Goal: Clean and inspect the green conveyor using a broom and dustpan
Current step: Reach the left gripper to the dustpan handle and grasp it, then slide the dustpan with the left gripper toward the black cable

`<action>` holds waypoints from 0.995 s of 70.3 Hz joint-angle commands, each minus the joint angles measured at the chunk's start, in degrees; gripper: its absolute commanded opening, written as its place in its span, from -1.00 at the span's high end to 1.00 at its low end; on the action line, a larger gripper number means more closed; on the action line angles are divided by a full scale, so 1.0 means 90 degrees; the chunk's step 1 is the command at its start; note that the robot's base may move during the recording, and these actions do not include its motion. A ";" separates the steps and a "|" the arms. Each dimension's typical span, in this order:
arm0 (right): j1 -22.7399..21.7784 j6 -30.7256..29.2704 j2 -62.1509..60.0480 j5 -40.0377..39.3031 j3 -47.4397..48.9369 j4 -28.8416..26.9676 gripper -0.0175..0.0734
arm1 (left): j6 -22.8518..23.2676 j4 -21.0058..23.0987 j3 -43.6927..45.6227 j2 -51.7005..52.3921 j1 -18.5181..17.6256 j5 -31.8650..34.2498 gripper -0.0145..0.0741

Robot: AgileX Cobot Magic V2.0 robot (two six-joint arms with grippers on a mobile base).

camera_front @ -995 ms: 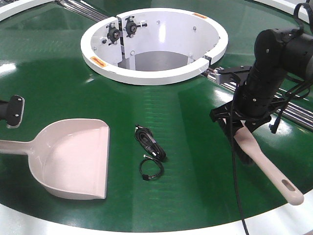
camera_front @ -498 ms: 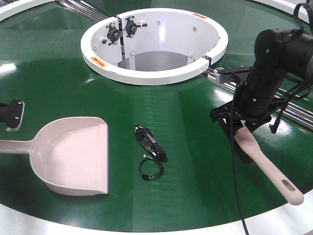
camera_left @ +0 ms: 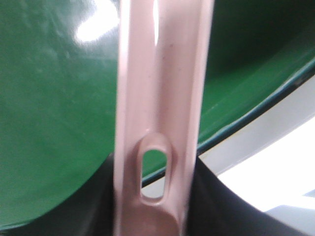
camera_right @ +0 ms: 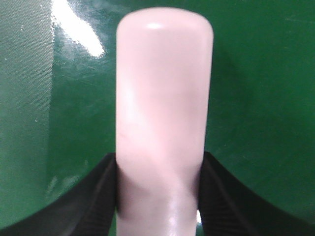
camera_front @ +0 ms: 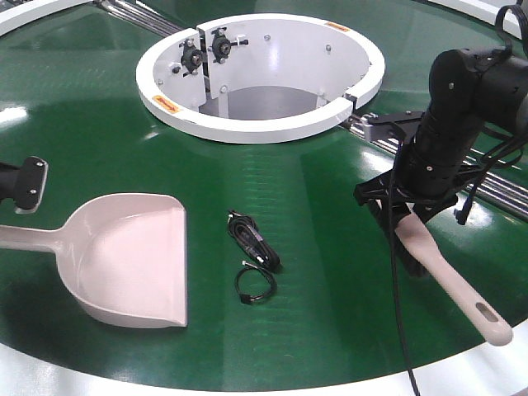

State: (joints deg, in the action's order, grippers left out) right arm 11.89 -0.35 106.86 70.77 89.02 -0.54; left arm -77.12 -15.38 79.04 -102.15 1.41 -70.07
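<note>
The green conveyor (camera_front: pixel 107 124) fills the front view. The pinkish-beige dustpan (camera_front: pixel 132 260) lies on it at the left, mouth to the right, handle running off the left edge. My left gripper (camera_left: pixel 155 199) is shut on the dustpan's handle (camera_left: pixel 160 98) near its slot hole; part of it shows in the front view (camera_front: pixel 29 183). My right gripper (camera_front: pixel 404 216) is shut on the broom (camera_front: pixel 450 285) at the right. The broom's dark bristles (camera_front: pixel 410 257) point down at the belt and its handle slants to the lower right. In the right wrist view the broom's rounded end (camera_right: pixel 162 98) sits between the fingers.
Two small black cable bundles (camera_front: pixel 252 238) (camera_front: pixel 254 285) lie on the belt between dustpan and broom. The white central ring (camera_front: pixel 247 124) stands behind them. Steel rollers (camera_front: pixel 495 191) run at the right. The white rim (camera_front: pixel 462 371) borders the near edge.
The dustpan has slid and turned slightly to the right toward the cables, and the left gripper has moved a little with it. The right arm and broom have not moved.
</note>
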 commanded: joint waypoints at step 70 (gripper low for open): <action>-0.0011 -0.0066 -0.0359 0.0342 0.0149 0.0060 0.62 | 0.0064 0.0029 0.0252 0.0229 -0.0659 0.0305 0.69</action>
State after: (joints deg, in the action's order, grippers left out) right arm 11.89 -0.35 106.86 70.77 89.02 -0.54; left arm -76.64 -15.78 79.04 -102.04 -4.00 -68.06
